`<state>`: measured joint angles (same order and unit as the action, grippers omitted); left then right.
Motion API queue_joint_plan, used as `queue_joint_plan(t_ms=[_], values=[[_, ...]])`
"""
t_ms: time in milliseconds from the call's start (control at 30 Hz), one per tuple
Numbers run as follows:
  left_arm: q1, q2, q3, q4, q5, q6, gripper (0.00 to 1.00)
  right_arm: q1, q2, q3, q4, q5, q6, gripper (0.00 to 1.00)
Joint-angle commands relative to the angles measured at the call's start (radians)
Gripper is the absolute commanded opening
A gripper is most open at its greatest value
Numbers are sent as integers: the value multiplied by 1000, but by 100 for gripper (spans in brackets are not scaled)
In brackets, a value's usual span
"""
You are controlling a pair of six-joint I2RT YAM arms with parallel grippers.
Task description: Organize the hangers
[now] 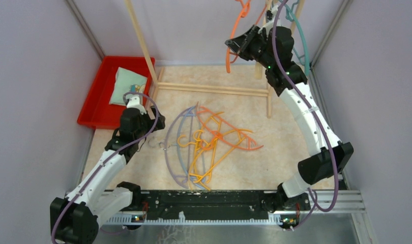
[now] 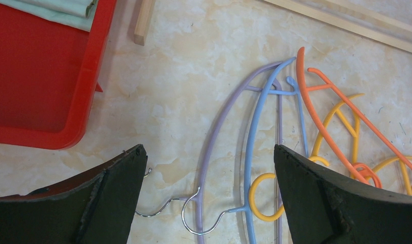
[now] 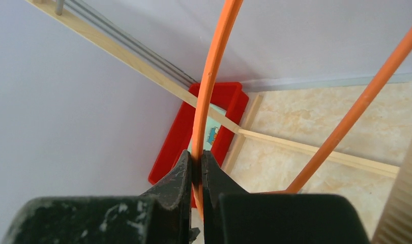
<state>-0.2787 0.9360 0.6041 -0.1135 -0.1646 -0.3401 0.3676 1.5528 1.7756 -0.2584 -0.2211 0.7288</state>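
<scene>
While the right gripper [image 3: 196,161] grips a thin orange plastic hanger [image 3: 212,76] at the pale wooden rack [image 1: 141,39], 1 o'clock, beside a teal plastic hanger [image 1: 306,51], the lavender, blue, orange and yellow hangers [image 1: 208,146] lie heaped at centre to the right of the wide-open left gripper [image 2: 209,152]; most work remains, I judge.

No text, brand, number or sign can be read in any view. A small blue print on the pale green packet [image 1: 123,85] in the red tray [image 1: 98,104], upper left, is too blurred to read.
</scene>
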Motion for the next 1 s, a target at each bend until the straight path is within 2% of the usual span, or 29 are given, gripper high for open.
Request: queue_joint_plan(t_ms=[0,67,133,300,400,500,633,767,800,867,967], values=[[7,10,3,3,11,0,100,-9,-55,-5,16,10,-5,16],[7,11,4,1,12,1,100,-9,-61,15,-5,1,-29,41],[7,11,5,1,14,0,100,-9,-73,32,-26,-3,-53,50],[7,19,3,4,19,-3,100,-2,-145,47,-87,35,-91,58],[7,28,6,7,22,-7,100,25,-186,68,-146,66,-147,57],[7,39,8,8,24,-7,100,99,-226,76,-193,86,-224,56],[7,55,10,15,25,-8,100,249,-233,74,-355,113,-324,57],[10,72,8,18,23,-11,100,432,-293,-120,-441,211,-384,57],[9,80,4,18,25,-16,100,540,-359,-315,-450,252,-370,57],[9,84,0,18,28,-22,100,602,-408,-451,-452,276,-353,57],[9,91,-8,25,38,-37,100,617,-468,-635,-454,301,-314,56]])
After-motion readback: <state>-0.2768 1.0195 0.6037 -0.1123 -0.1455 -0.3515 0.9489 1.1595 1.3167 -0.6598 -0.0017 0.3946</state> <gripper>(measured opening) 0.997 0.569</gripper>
